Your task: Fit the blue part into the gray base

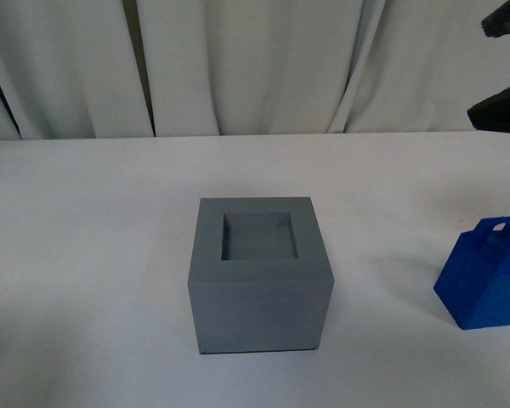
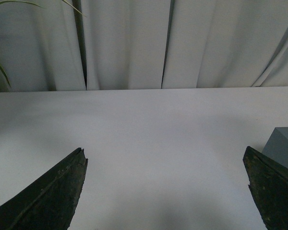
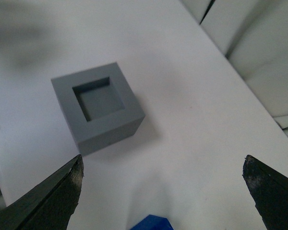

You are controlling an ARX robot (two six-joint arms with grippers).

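The right gripper (image 1: 500, 68) hovers above the table's (image 1: 85, 255) right side, fingers spread and holding nothing. The left gripper (image 2: 164, 152), also spread, points toward the far edge. One gray base (image 1: 259, 280) stands mid-table, recess upward. One blue part (image 1: 484, 276) stands upright, well to its right.

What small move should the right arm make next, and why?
Probably lower the open right end effector toward the bright blue plastic block with the loop handle. It stands ungrasped on the white table, right of the matte gray cube, whose square recess is empty, and the end effector hangs higher up near it.
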